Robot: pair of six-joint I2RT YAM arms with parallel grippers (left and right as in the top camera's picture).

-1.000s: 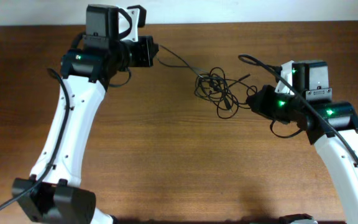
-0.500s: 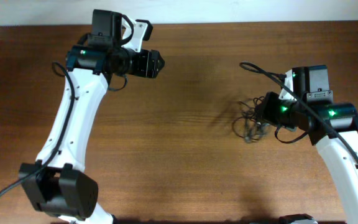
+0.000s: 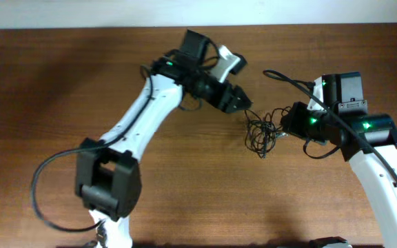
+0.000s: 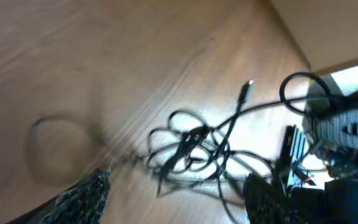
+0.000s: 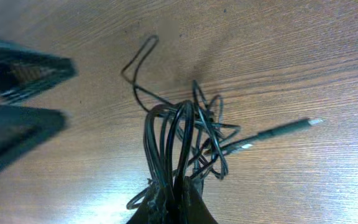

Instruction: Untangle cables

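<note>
The cables [image 3: 259,133] are thin black cords bunched in a loose clump hanging from my right gripper above the wooden table, right of centre. My right gripper [image 3: 283,126] is shut on several strands at the clump's right side. In the right wrist view the fingers [image 5: 194,205] pinch the strands, and the cables [image 5: 185,134] fan out ahead, with a silvery plug [image 5: 314,122] lying to the right. My left gripper [image 3: 244,105] hovers just up and left of the clump, open. In the left wrist view its fingers [image 4: 82,196] stand wide apart with the cables [image 4: 191,149] ahead of them and nothing gripped.
A thicker black arm cable [image 3: 288,79] arcs over the right arm. The left arm [image 3: 143,117] stretches diagonally across the table's middle. The left gripper's dark fingers [image 5: 17,93] fill the left edge of the right wrist view. The table's back edge [image 3: 60,27] meets a white wall.
My left gripper let go of the stretched cable end and opened. It then swung right across the table to the clump, which sprang back and bunched at the right gripper.
</note>
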